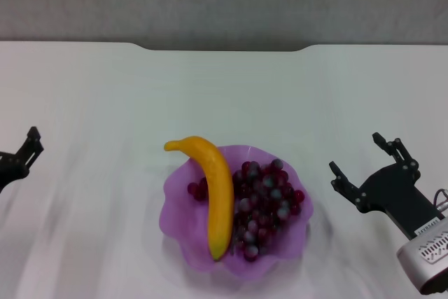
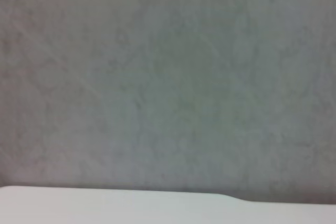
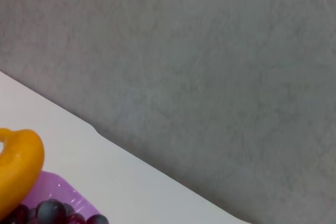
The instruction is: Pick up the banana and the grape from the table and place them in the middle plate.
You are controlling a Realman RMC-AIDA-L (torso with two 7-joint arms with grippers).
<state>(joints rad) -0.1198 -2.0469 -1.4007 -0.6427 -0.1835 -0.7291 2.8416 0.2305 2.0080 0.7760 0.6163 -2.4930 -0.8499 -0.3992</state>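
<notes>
In the head view, the banana (image 1: 215, 197) lies across the middle plate (image 1: 180, 239) in the lower centre of the frame, its stem end sticking out over the upper left rim. The grape (image 1: 266, 204) fills the right half of the same plate, touching the banana. So both fruits seem already placed.

The right gripper (image 1: 365, 166) is at the lower right of the frame, apart from the plate, with its fingers spread and holding nothing. The left gripper (image 1: 21, 155) is at the left edge; its fingers stand open.

What remains, I think, is only to pull the arms away. The right arm should go outward from the plate, so it does not knock the rim on the table (image 1: 105, 103)
</notes>
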